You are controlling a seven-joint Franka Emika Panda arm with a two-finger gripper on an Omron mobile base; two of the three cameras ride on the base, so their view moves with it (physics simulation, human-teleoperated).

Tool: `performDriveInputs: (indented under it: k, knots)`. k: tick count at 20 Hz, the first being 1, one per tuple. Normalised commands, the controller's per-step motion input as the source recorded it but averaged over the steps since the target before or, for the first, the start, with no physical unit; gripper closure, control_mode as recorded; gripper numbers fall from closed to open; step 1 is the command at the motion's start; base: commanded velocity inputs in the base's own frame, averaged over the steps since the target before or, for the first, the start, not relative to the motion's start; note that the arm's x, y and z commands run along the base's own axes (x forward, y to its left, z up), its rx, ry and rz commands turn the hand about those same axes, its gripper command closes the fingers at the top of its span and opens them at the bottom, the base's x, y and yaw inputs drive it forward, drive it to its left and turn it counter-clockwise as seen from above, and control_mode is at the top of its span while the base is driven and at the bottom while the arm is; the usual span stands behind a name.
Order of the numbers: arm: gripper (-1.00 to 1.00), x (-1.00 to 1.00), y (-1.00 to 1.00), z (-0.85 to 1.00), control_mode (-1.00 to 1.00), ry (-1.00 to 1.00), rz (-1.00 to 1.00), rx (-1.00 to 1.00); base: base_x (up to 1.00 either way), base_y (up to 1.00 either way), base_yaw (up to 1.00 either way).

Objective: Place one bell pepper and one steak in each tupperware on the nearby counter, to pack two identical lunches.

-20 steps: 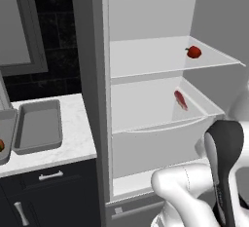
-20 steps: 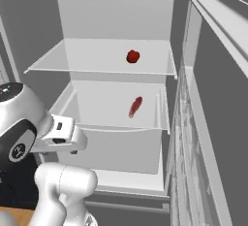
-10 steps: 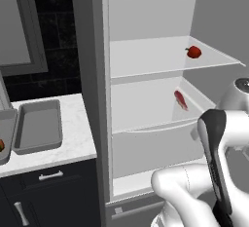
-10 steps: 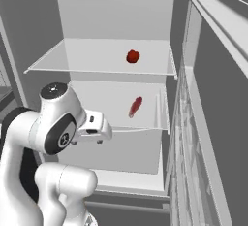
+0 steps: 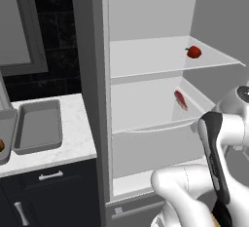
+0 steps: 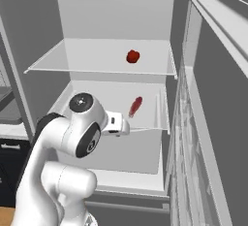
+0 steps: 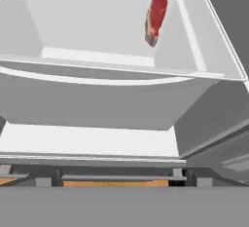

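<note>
steak (image 5: 180,100) on fridge shelf (image 5: 146,119), pepper (image 5: 193,51) above

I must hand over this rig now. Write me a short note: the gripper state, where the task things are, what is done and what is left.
Gripper: open and holding nothing; the arm is raised in front of the open fridge.
Bell pepper: on the upper fridge shelf.
Steak: on the shelf below, toward the right side.
Tupperware: grey, on the counter left of the fridge, nothing in it. A second tray sits at the left picture edge with something red-orange in it; I cannot tell what.
Done: fridge open.
Left: carry the steak and the pepper to the tupperware; check the second one.
</note>
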Motion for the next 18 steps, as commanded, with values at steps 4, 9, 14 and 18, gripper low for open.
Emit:
performDriveInputs:
  k: [4,9,14,18]
  knots:
    - [-1.00,0.71,-0.11,-0.06,-1.00,-0.06,0.00,0.00,0.00,0.00,0.00]
    - [-1.00,0.66,-0.03,0.00,-1.00,0.00,0.00,0.00,0.00,0.00,0.00]
    - [-1.00,0.53,-0.15,-0.23,-1.00,0.00,0.00,0.00,0.00,0.00,0.00]
    - [-1.00,0.64,-0.20,-0.13,-1.00,0.00,0.00,0.00,0.00,0.00,0.00]
